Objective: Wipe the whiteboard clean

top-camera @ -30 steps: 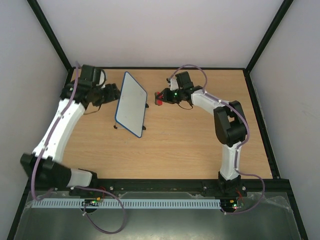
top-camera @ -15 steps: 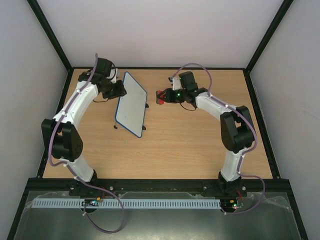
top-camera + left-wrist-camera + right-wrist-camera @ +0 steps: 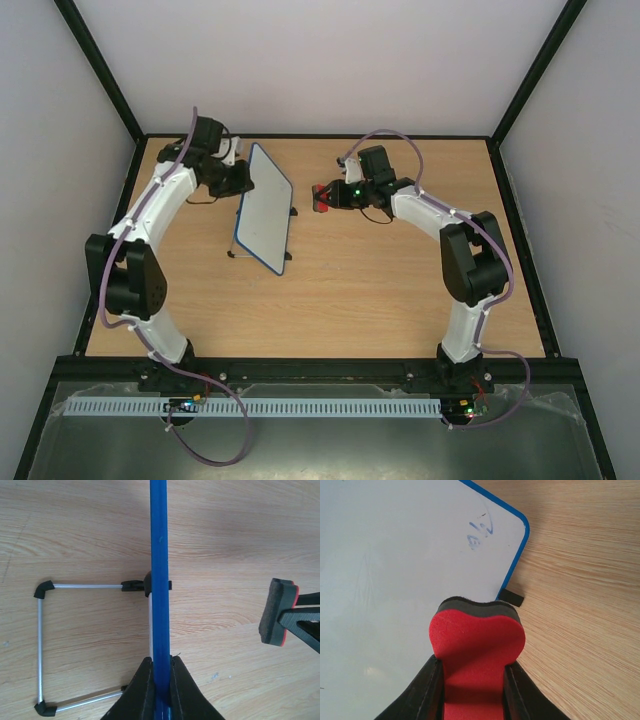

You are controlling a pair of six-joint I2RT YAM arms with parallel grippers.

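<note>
The whiteboard (image 3: 265,208), white with a blue rim, stands tilted on its wire stand at the back left of the table. My left gripper (image 3: 242,176) is shut on its upper left rim; in the left wrist view the blue rim (image 3: 160,555) runs edge-on between the closed fingers of the left gripper (image 3: 160,672). My right gripper (image 3: 328,195) is shut on a red eraser (image 3: 319,195), held a short way right of the board without touching it. The right wrist view shows the eraser (image 3: 476,635) facing the whiteboard (image 3: 395,560), which bears a faint blue scribble (image 3: 479,530).
The board's wire stand (image 3: 40,645) with black corner feet rests on the wooden table (image 3: 400,290). A black foot (image 3: 511,598) sticks out under the board's corner. Black frame posts and white walls enclose the table on three sides.
My left arm swung in to the board's upper left edge and its gripper closed on the rim. The right gripper, with the eraser, barely moved.
</note>
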